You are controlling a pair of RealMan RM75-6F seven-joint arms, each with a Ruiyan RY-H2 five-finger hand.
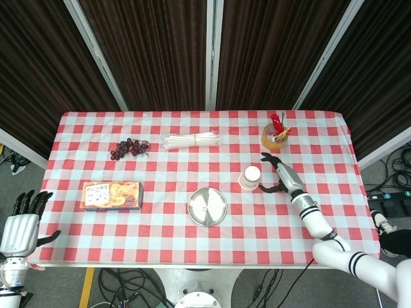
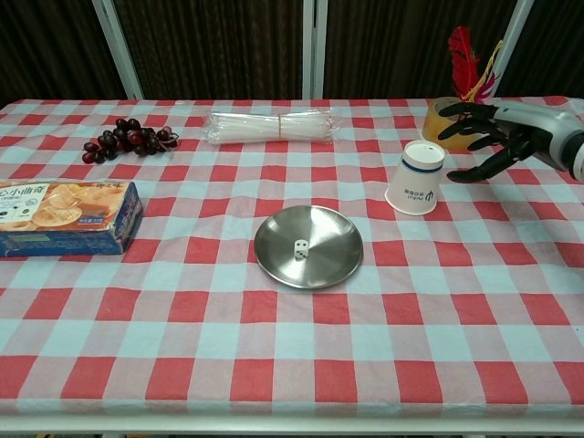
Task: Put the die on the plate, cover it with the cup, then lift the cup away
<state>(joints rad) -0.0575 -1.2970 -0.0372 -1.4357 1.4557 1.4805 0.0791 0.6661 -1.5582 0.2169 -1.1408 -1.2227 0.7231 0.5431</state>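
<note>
Sitting in the middle of the metal plate (image 2: 308,246) is the die (image 2: 299,249) — nothing else in there. Upside-down paper cup (image 2: 416,177) stands just right of the plate, not touching it. Right hand (image 2: 495,137) hovers beside the cup, fingers spread, empty. Left hand (image 1: 19,224) hangs off the table edge — fingers apart too.

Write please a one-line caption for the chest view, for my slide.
Die on the plate; the open right hand nears the upside-down cup.
</note>
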